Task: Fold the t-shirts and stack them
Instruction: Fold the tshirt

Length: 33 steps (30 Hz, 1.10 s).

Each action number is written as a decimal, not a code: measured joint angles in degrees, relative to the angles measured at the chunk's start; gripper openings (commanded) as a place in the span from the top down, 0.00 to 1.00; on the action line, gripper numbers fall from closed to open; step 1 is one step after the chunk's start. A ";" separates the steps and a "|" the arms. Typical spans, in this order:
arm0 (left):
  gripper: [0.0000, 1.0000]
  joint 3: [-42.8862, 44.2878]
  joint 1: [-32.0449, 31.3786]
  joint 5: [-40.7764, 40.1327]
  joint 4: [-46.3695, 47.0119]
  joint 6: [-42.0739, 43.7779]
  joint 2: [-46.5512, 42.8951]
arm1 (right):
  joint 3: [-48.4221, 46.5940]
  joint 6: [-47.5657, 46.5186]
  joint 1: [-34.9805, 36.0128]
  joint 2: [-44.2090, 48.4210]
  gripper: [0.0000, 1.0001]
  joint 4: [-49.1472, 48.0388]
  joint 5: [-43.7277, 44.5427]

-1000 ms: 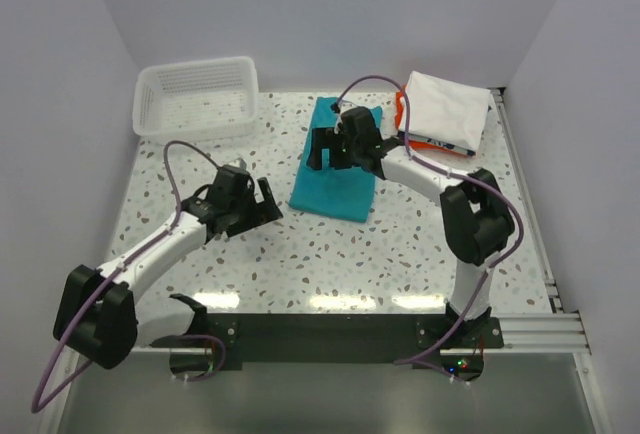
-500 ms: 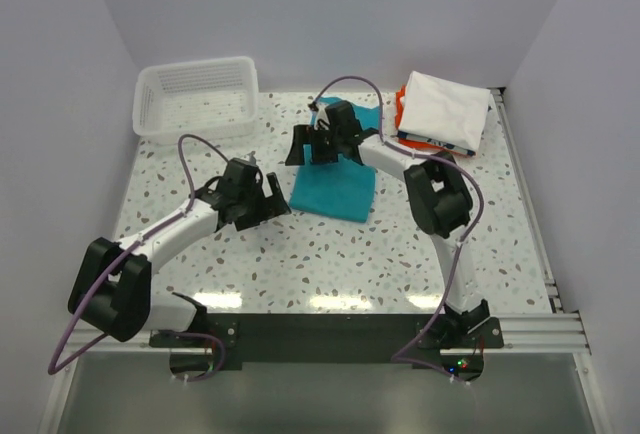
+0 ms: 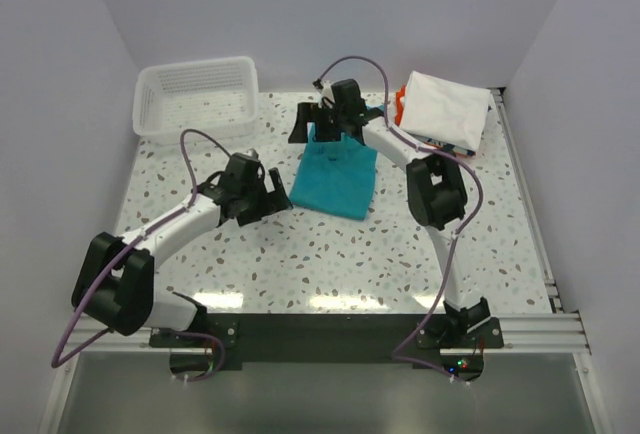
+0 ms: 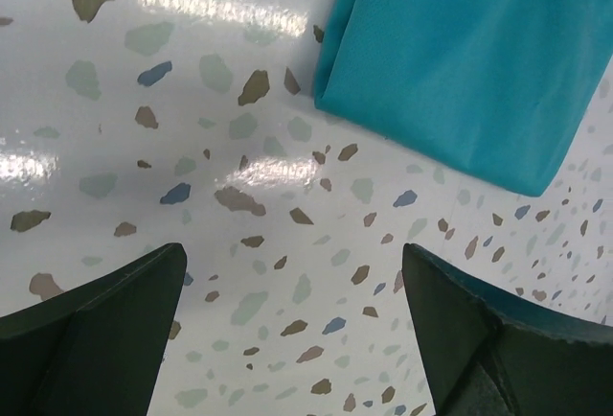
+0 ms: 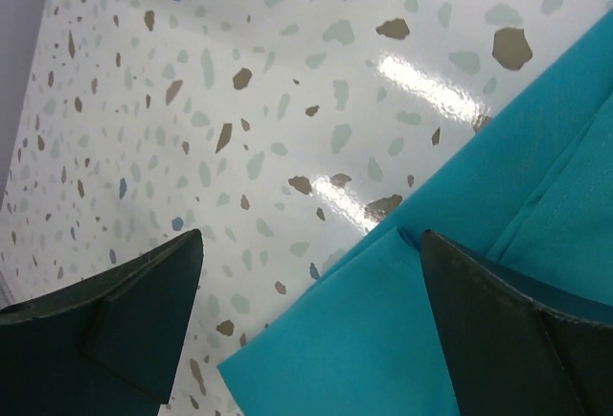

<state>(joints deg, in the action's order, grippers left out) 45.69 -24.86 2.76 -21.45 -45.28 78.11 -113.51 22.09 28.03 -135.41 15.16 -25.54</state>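
A teal t-shirt (image 3: 338,182) lies folded on the speckled table, mid-back. My right gripper (image 3: 314,128) hovers open over its far left corner; in the right wrist view the teal cloth (image 5: 383,339) lies in layers between and under the fingers (image 5: 115,311), with nothing gripped. My left gripper (image 3: 272,194) stands open just left of the shirt's near left edge. In the left wrist view the teal shirt (image 4: 460,61) lies ahead of the gripper (image 4: 297,330), with only bare table between the fingers. A stack of folded t-shirts sits at the back right: white (image 3: 446,106) on top, an orange edge (image 3: 400,106) and a dark edge (image 3: 440,144) below.
A white slatted basket (image 3: 195,99) stands at the back left corner. Grey walls close in the table on three sides. A metal rail (image 3: 525,204) runs along the right edge. The right arm's purple cable (image 3: 360,62) loops above the teal shirt.
My right gripper has swung from over the middle of the teal shirt to its far left corner. The left gripper has edged right, closer to the shirt. Both stay open.
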 measured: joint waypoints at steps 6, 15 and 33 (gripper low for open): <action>0.00 5.88 0.00 0.17 2.03 0.50 6.73 | 5.33 -0.72 0.04 10.62 0.01 1.07 2.54; 0.31 13.51 0.00 1.55 4.79 1.31 19.80 | 44.46 3.13 -2.49 51.04 0.01 -2.69 16.22; 1.00 13.49 0.02 1.25 7.89 0.79 25.46 | 65.70 4.79 -3.30 67.93 0.02 6.40 24.61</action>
<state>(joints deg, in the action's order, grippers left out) 59.18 -24.84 4.01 -13.56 -44.49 103.57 -47.81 26.87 24.73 -67.48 21.56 -0.93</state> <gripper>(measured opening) 0.052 0.986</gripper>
